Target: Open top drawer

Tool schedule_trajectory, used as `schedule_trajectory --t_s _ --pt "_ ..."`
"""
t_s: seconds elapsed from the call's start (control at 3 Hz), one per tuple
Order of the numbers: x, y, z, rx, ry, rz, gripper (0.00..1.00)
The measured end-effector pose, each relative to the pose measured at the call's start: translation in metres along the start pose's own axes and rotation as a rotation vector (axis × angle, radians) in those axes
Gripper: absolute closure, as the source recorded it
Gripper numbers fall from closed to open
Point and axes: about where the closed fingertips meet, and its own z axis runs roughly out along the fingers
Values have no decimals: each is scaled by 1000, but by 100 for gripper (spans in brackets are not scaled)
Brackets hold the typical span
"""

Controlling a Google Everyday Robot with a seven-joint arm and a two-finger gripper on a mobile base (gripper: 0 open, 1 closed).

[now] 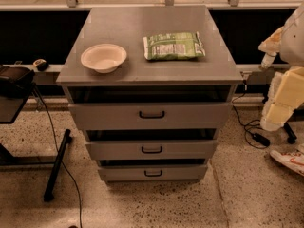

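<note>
The top drawer (104,117) sits in the front of the grey table (142,20), directly under the table's top edge. It is the widest and tallest of the fronts. A dark slot shows between its front and the table's top, so it seems to be out a little; how far I cannot tell.

The gripper (280,106) hangs off the table's right side, well apart from it and higher than the table's top. It holds nothing, and it is open.

The drawer looks rigid and hard-fronted, likely of moderate weight, and should travel only straight out from the table's front. The front is plain, so the only place to take hold is the small black handle (152,114) at its centre. That bar is slim and smooth, so a shallow grasp could slip off, and a sideways pull would likely bind.

Count:
- three drawers, with the middle drawer (118,150) and the bottom drawer (123,173) below the top one
- three black handles, one per front
- on the table's top, one white bowl (103,57) at front left
- one green bag (174,45) to the right of the bowl
</note>
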Motion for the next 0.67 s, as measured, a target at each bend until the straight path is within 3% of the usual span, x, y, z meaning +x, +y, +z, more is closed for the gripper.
schedule_trajectory --t_s 0.33,0.67 --pt "0 0 0 0 0 0 0" --pt "-1 7 28 0 -6 -33 0"
